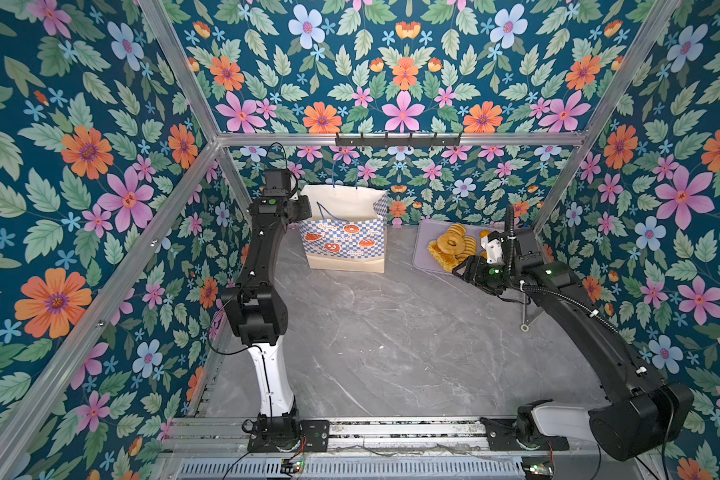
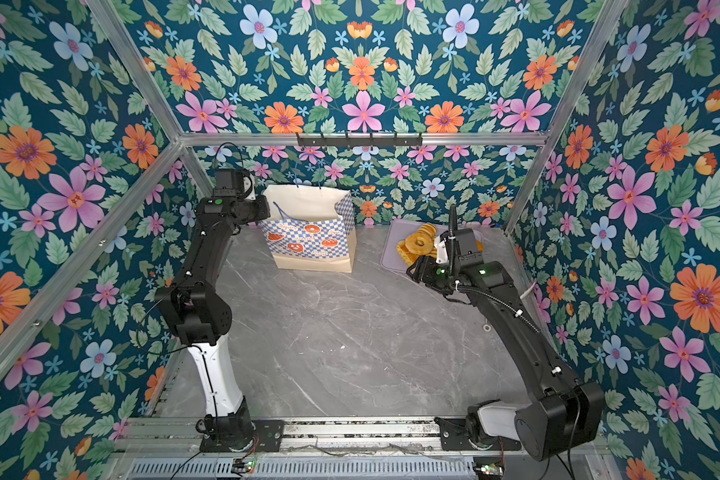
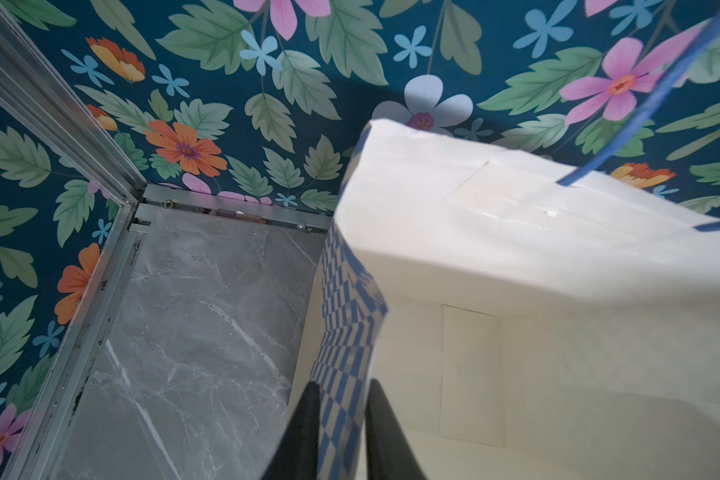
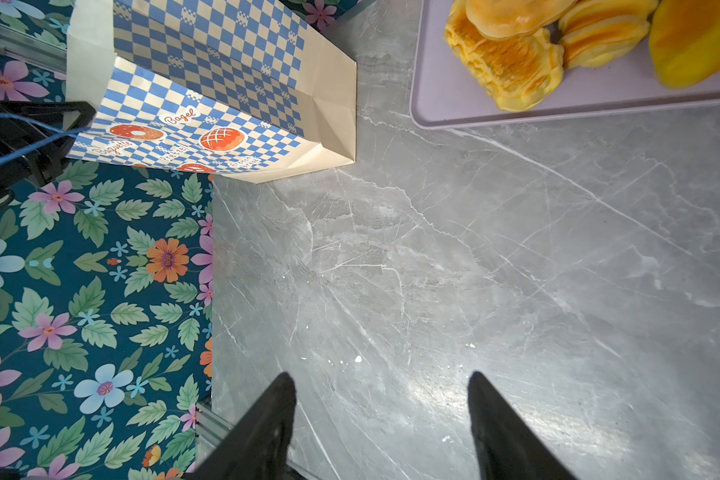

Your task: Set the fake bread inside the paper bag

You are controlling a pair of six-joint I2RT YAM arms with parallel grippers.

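left gripper point(image 3: 344, 386) clamped on paper bag point(image 3: 516, 249) rim, flimsy; right gripper point(image 4: 381, 376) apart; bread point(image 1: 450, 243) right of centre in a top view looks light, squashy, grip across middle

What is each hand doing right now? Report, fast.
Left hand: closed on the side wall of the tall cream paper bag with the blue-and-white chequered band.
Right hand: open, holding nothing.

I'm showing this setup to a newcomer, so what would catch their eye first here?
The loud floral wallpaper on every wall hits first. At the back of the table stands the chequered paper bag, its side wall pinched by the left gripper. To its right, golden fake bread is heaped on a lilac tray.
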